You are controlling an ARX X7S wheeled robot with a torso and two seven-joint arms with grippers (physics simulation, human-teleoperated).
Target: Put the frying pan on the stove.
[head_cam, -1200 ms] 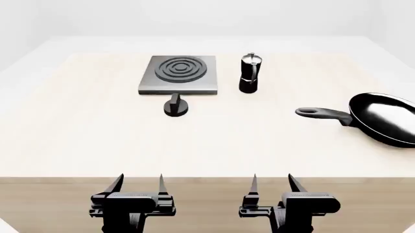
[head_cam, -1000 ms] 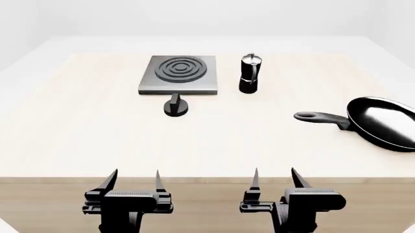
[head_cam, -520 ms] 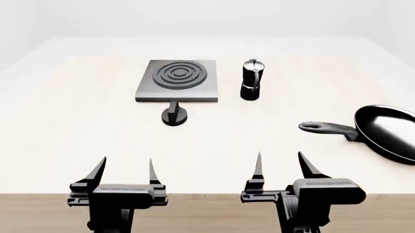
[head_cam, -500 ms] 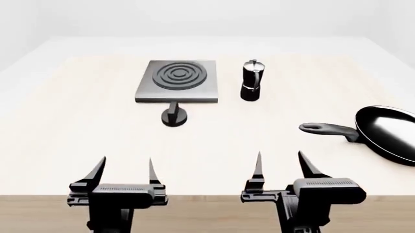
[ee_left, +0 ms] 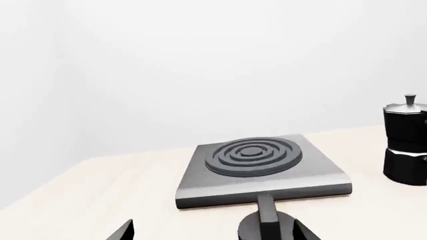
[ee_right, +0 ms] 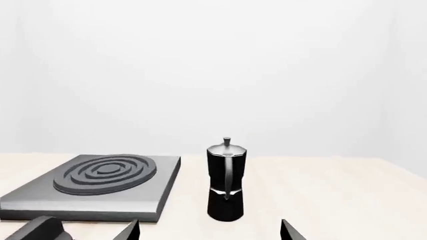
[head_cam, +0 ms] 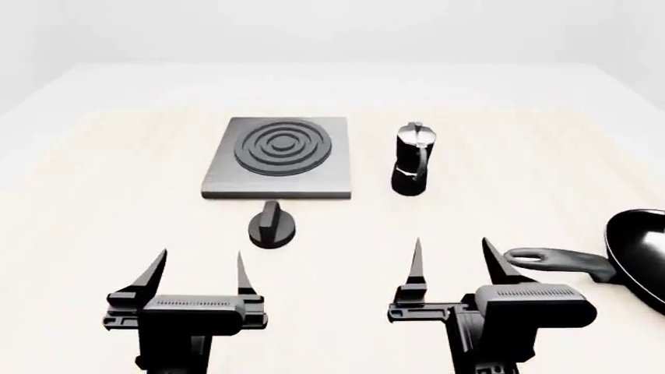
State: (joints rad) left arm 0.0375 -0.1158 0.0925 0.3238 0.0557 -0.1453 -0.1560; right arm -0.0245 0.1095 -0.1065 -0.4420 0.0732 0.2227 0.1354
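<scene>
Since the earlier frames the view has advanced and tipped down — the table's front edge has dropped out of sight, both grippers now hang over the tabletop, and the pan (head_cam: pixel 642 261) has slid toward the right edge, only part of its bowl showing. The pan lies flat on the table at the near right, its handle (head_cam: pixel 561 260) pointing left toward the right gripper (head_cam: pixel 450 259), just beyond that gripper's right fingertip but not between the jaws. That gripper is spread wide and holds nothing; the left gripper (head_cam: pixel 195 269) is equally spread and empty, level with it at the near left. The stove (head_cam: pixel 279 158) sits farther back and left of centre, bare on top, with the knob (head_cam: pixel 272 226) just in front of it and the moka pot (head_cam: pixel 413 159) upright to its right, apart from the slab. The handle facing left seems to be why the right arm is the one closest — it offers a long, narrow grip without reaching over the bowl. The task looks barely begun: the pan is well apart from the stove, and carrying it across will likely mean clearing the moka pot, which stands between them.
</scene>
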